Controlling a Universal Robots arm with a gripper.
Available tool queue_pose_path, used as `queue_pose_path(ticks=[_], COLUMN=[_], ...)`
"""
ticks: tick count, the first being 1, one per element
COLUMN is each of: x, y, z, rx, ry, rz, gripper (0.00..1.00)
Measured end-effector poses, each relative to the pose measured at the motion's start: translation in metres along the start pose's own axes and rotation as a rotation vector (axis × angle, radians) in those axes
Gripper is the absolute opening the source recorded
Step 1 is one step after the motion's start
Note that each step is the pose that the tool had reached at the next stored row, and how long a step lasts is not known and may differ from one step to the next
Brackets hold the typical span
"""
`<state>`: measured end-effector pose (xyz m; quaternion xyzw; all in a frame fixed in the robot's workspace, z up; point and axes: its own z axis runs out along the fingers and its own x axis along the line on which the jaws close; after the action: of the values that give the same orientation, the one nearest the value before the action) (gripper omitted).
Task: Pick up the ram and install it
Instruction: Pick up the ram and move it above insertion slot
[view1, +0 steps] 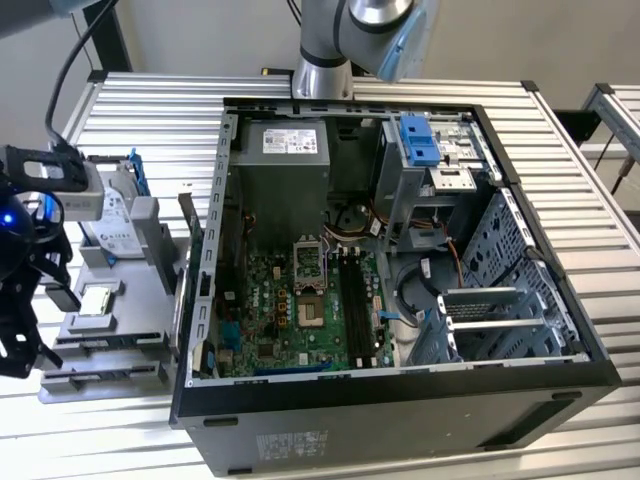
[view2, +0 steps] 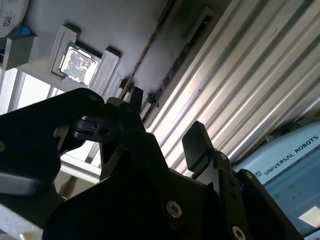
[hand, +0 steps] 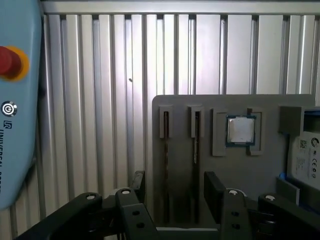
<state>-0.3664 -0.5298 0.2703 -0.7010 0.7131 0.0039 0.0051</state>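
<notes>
The job is at its very start: nothing has been lifted and nothing fitted. The tool (hand: 176, 192) hangs over one end of the grey tray (hand: 270, 105) with its fingers (hand: 214, 192) apart and nothing between them. In the first wrist view, both of the tray's two narrow grooves (hand: 166, 150) run toward the gap between those fingers. The ram (hand: 196, 160) appears to be the thin strip standing on edge in one of these grooves, though its colour cannot be made out, and the tool does not touch it. Beyond the grooves, the tray holds a processor chip (hand: 241, 131) in a square pocket, and beyond that a hard drive (hand: 309, 160) at the tray's far end. Beside the tray, on the exterior view's right, an open computer case (view1: 400, 410) lies on the ribbed tabletop (view1: 150, 100). It holds the green motherboard (view1: 270, 320), whose long black sockets (view1: 355, 300) look bare, so both the pickup and the installing remain to be done.
</notes>
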Motion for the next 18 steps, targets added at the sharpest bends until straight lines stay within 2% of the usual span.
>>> queue_pose_path(ticks=[6,18], x=[-0.0001,-0.0040], y=[0.0000,-0.0006], z=[0.0106,0.0326], rx=[0.0052,0.0055], ry=[0.0027,0.0044], rz=[0.000,0.000], gripper=[1.00,1.00])
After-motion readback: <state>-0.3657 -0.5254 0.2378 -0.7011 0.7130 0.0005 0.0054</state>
